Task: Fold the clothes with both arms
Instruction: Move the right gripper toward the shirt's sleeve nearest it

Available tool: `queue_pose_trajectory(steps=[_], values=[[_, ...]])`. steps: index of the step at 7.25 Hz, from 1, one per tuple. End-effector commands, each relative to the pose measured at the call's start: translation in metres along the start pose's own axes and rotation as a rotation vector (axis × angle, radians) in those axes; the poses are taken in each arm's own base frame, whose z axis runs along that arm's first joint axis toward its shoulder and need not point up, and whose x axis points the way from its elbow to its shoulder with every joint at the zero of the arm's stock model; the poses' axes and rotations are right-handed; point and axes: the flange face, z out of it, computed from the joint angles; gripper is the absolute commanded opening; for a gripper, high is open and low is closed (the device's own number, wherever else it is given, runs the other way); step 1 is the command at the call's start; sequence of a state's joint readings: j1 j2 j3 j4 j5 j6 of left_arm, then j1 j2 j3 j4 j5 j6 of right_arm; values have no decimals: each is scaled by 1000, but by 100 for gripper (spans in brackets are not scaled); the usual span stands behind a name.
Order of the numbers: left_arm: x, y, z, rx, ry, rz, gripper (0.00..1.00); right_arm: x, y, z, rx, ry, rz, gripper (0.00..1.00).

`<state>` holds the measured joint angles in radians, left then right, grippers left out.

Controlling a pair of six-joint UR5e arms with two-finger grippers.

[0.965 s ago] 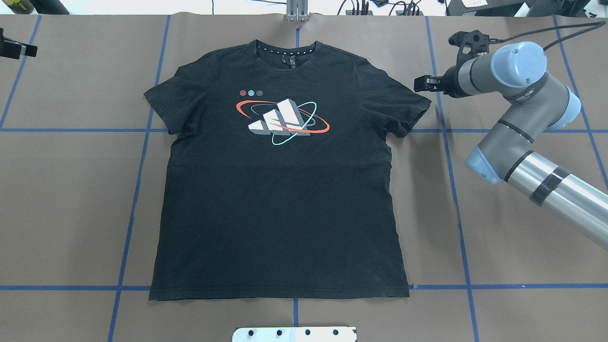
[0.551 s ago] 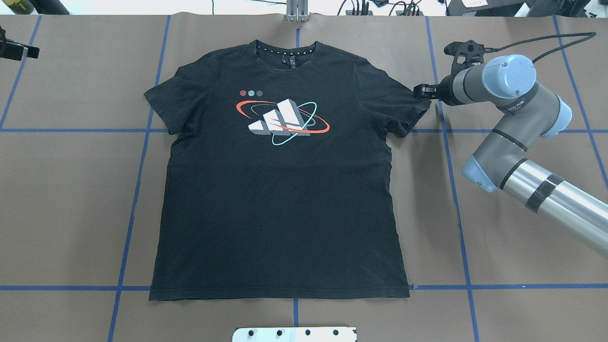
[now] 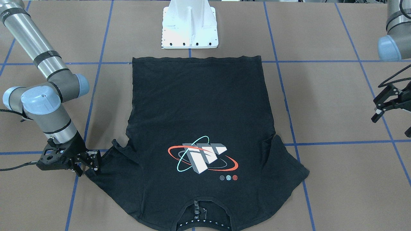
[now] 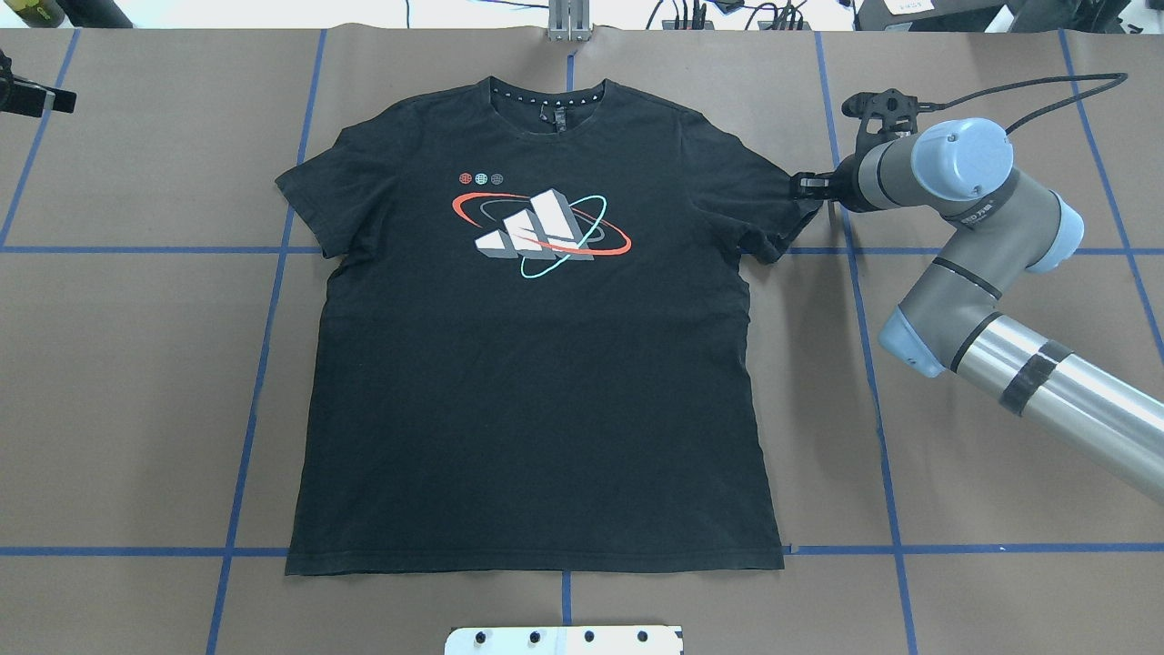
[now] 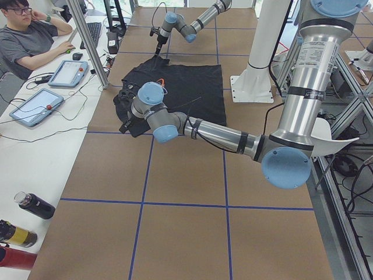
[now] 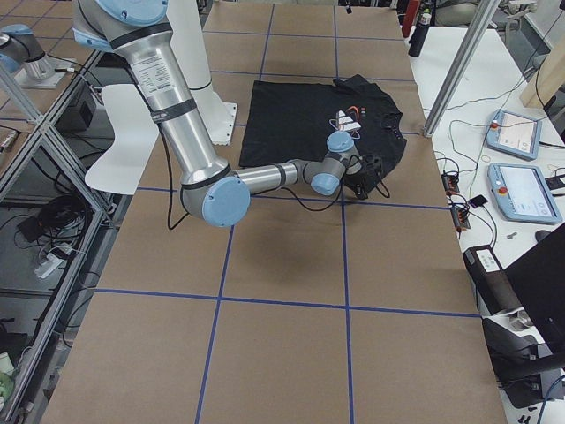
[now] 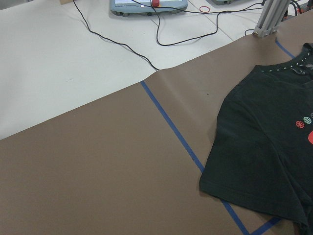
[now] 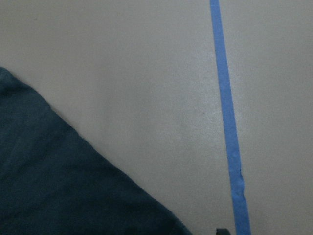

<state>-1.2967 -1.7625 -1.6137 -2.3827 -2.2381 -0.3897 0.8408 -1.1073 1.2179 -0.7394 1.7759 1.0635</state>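
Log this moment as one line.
T-shirt: flat, logo up, unfolded | right gripper: at T-shirt edge, jaws unclear | left gripper: jaws open, apart from T-shirt

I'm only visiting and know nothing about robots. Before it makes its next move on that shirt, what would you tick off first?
1. Is the T-shirt lying flat, logo up? ok.
2. Is the right gripper at the hem of the sleeve? ok.
3. Is it clamped on that sleeve? cannot tell.
4. Is the left gripper at the other sleeve? not ok; it hangs open, well off the shirt.
5. Is the right arm's cable off the cloth? ok.
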Motion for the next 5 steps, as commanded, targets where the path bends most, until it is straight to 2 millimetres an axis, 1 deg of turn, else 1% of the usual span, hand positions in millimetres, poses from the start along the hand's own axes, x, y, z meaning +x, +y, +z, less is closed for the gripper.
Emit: queue_pose_trajectory(steps=[1,2,3,4,5], values=[[-2,2,2,2,1,2,100,-1,3,3,3,6,-2,23],[-3,2,3,1,1,1,100,-4,2,1,4,0,-3,0],[-3,2,3,1,1,1,100,-7,0,-2,10,-9,-3,0],[-3,2,3,1,1,1,100,-14,-8,-16,22,-34,-3,0],[-3,2,3,1,1,1,100,-14,-13,-24,33,-41,1,0]])
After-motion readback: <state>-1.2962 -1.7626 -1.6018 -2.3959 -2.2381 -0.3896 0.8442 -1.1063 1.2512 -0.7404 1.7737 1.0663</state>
